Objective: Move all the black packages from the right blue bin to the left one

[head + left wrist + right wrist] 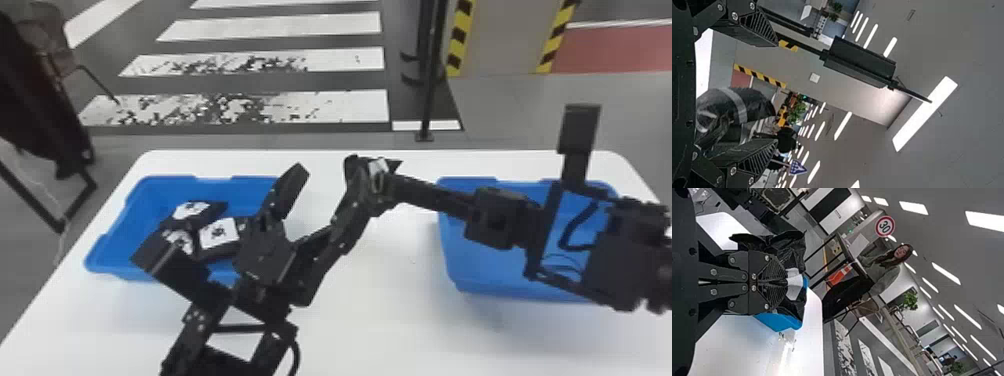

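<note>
A black package [378, 172] is pinched between the closed-in fingers of the right gripper [392, 185], held above the white worktop [395, 310] between the two bins. The left gripper [357, 197] is placed at the package, its fingers spread wide, with the package seen between them in the left wrist view; whether it is touched by them cannot be told. More black packages [220, 234] are piled in the left blue bin [112, 252]. The right blue bin [467, 272] is partly covered by the right arm.
</note>
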You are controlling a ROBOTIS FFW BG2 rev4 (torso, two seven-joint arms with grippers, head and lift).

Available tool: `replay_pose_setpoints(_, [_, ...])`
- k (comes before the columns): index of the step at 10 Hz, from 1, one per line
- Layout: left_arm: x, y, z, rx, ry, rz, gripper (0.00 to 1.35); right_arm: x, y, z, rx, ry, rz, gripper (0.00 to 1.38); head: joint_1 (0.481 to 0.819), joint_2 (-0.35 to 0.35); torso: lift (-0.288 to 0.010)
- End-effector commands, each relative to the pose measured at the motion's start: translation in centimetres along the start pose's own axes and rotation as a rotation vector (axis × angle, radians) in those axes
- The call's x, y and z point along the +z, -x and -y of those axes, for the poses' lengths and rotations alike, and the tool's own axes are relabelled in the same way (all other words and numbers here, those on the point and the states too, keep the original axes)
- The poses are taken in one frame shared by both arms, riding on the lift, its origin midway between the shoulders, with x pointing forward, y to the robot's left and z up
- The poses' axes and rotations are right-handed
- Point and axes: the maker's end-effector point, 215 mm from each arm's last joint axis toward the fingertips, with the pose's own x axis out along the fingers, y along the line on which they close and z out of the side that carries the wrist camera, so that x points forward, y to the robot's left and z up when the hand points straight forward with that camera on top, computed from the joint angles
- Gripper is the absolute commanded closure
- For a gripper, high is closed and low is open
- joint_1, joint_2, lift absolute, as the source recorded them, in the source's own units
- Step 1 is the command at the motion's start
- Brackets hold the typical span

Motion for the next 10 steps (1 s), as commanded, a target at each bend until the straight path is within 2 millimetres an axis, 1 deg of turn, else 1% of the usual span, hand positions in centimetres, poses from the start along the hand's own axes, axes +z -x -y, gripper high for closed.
replay_pose_setpoints(1, [-1.3,-0.4,1.9,-0.040,0.029,-0.035,0.21,0.2,-0.4,-0.6,0.017,0.004,0.004,1.26,0.694,0.080,-0.179])
replay_pose_setpoints(2, [-2.1,-0.4,1.8,-0.040,0.025,-0.054,0.21,0.0,-0.8,-1.3,0.037,0.000,0.000,1.26,0.695,0.072,-0.179])
replay_pose_setpoints(3, [-2.0,-0.3,1.3,-0.029,0.018,-0.047,0.21,-0.3,-1.0,-1.9,0.052,-0.004,-0.007,1.26,0.695,0.063,-0.179])
replay_pose_setpoints(4, [-2.1,-0.2,0.9,-0.022,0.007,-0.052,0.27,-0.4,-1.1,-2.0,0.057,-0.005,-0.010,1.26,0.695,0.068,-0.179])
replay_pose_setpoints(5, [-2.1,-0.2,0.9,-0.023,0.007,-0.053,0.45,-0.6,-1.0,-2.4,0.064,-0.003,-0.013,1.26,0.695,0.079,-0.179])
replay_pose_setpoints(6, [-2.0,-0.2,0.6,-0.016,-0.003,-0.052,0.53,-0.9,-1.0,-2.6,0.069,-0.007,-0.016,1.26,0.695,0.082,-0.179])
replay_pose_setpoints(7, [-2.2,0.0,0.0,-0.005,-0.013,-0.060,0.67,-0.9,-1.0,-2.6,0.069,-0.007,-0.016,1.26,0.695,0.086,-0.179])
replay_pose_setpoints(9, [-2.2,0.0,-0.1,-0.004,-0.033,-0.065,1.18,-0.9,-1.0,-2.6,0.070,-0.009,-0.015,1.26,0.695,0.097,-0.179])
replay_pose_setpoints(10, [-2.4,0.0,0.0,-0.014,-0.049,-0.075,1.21,-0.8,-1.0,-2.5,0.069,-0.009,-0.011,1.26,0.695,0.099,-0.179])
